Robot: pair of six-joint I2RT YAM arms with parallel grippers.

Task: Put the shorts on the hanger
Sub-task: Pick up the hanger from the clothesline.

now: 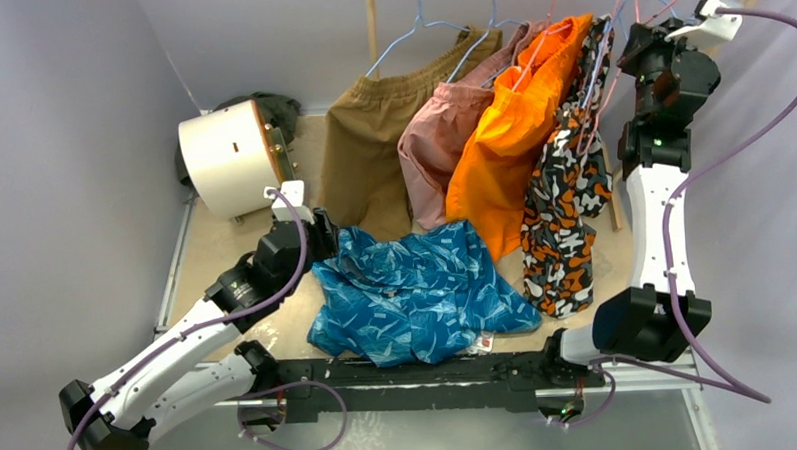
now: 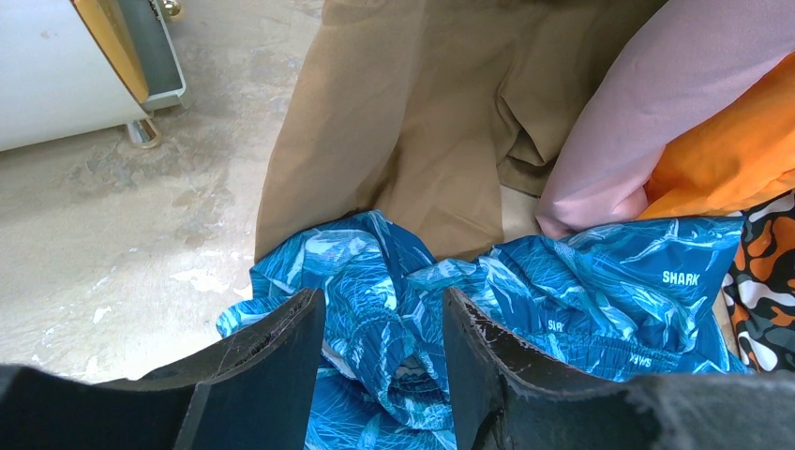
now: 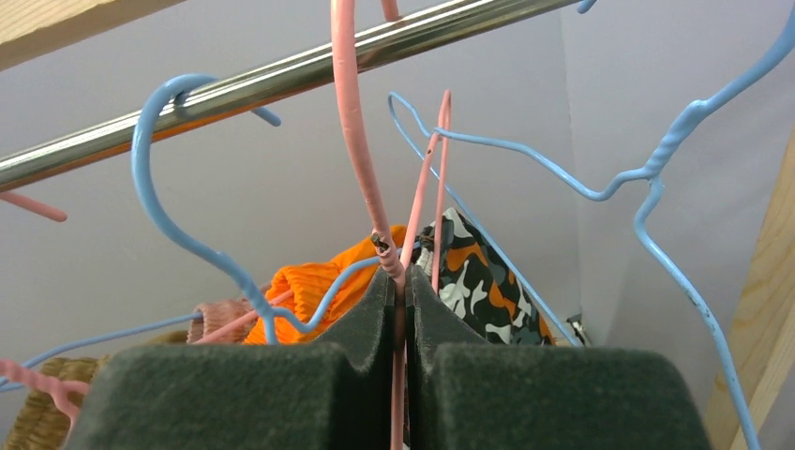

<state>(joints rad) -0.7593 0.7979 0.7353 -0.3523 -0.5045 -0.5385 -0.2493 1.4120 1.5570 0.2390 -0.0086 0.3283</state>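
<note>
The table (image 1: pixel 211 257) spreads pale and scuffed between the grey walls. At its far side a row of garments hangs from a metal rail (image 3: pixel 281 75): brown shorts (image 1: pixel 372 156) at the left, then pink shorts (image 1: pixel 437 154), orange shorts (image 1: pixel 517 141) and camouflage shorts (image 1: pixel 564 219) at the right. The shorts (image 1: pixel 417 294) lie crumpled on the near middle of the table, just in front of the hanging row, with their far edge under the brown and pink hems. A white drum (image 1: pixel 227 156) lies on its side at the far left. The left gripper (image 2: pixel 380 309) sits low at the left edge of the shorts, its jaws apart with blue fabric showing in the gap, nothing pinched. Up at the far right, the hanger (image 3: pixel 361 159) hooks over the rail among light blue hangers (image 3: pixel 187 216). The right gripper (image 3: pixel 405 281) is clenched on the hanger's pink wire just below the twisted neck.
</note>
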